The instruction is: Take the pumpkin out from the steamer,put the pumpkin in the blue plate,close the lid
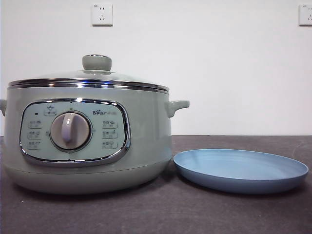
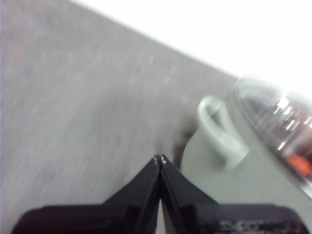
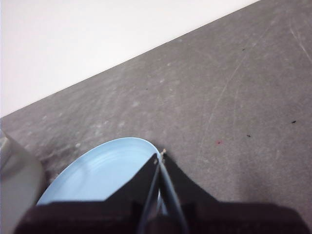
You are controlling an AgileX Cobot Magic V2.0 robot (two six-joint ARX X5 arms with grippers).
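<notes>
One steamer (image 1: 87, 146) with its lid (image 1: 90, 78) on, one blue plate (image 1: 241, 169) just beside it. Something orange shows through the glass – maybe the pumpkin (image 2: 301, 163). Left tool (image 2: 160, 159) and right tool (image 3: 160, 156) are pinched tight, holding nothing, over bare tabletop (image 1: 156, 214).

Dark grey table (image 1: 146, 214) with a faintly scratched, speckled surface, plain white wall (image 1: 219, 73) behind it, two white wall sockets (image 1: 102, 14), the second (image 1: 305, 14) apparently cropped at the edge.

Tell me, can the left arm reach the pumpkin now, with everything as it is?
Probably not yet. The lid sits closed on the steamer, covering the pumpkin, seen only as orange through the glass. The left tool is shut, beside the steamer's handle.
</notes>
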